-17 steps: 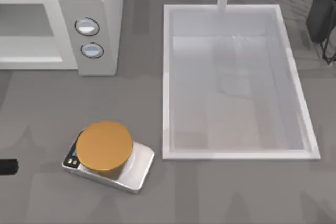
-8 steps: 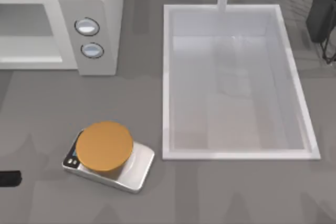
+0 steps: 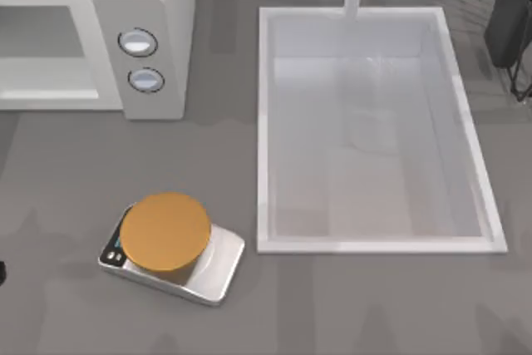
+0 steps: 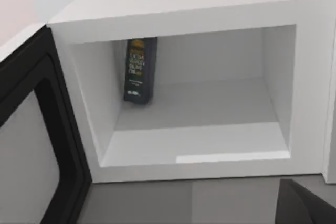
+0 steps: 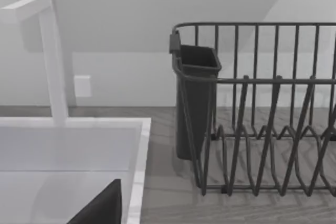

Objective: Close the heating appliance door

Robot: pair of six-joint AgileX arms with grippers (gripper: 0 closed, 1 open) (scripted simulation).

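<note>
The heating appliance (image 3: 91, 35) sits at ten o'clock on the desk (image 3: 216, 172), its cavity open. From the left wrist view, the door (image 4: 31, 145) stands swung wide at the cavity's side, dark-framed with a pale window, and a dark bottle (image 4: 139, 70) stands upright in the back corner inside. A silver scale (image 3: 173, 247) with an orange disc lies at seven o'clock, beside the sink (image 3: 264, 122). A dark dish rack (image 5: 262, 114) stands by the faucet (image 5: 52, 56). Whether either pincer is open, I cannot tell.
</note>
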